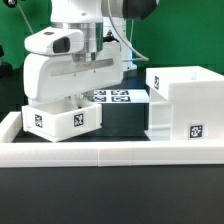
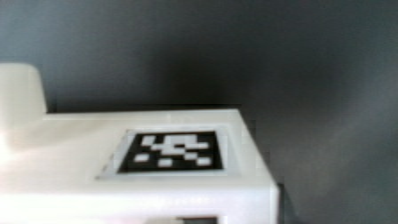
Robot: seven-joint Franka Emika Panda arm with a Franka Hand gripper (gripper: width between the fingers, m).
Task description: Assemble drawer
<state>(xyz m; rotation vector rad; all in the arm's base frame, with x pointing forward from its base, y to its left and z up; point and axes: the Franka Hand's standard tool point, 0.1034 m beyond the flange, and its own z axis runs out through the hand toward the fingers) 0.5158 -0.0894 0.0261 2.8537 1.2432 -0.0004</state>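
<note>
A small white open-top tray [image 1: 62,119] with a square tag on its front sits at the exterior view's left, slightly tilted, just behind the low border wall. My gripper [image 1: 77,100] reaches down into it from above, and the fingers appear shut on the tray's wall. The lower left of the wrist view is filled by the same tray [image 2: 71,140] seen very close, with its tag [image 2: 175,152]; my fingertips do not show there. The large white boxy housing [image 1: 183,100] stands at the exterior view's right, apart from the tray. A second small tray is not in view.
The marker board [image 1: 118,97] lies flat on the dark table between tray and housing. The long low white border wall [image 1: 110,152] runs across the front. A green backdrop stands behind the arm.
</note>
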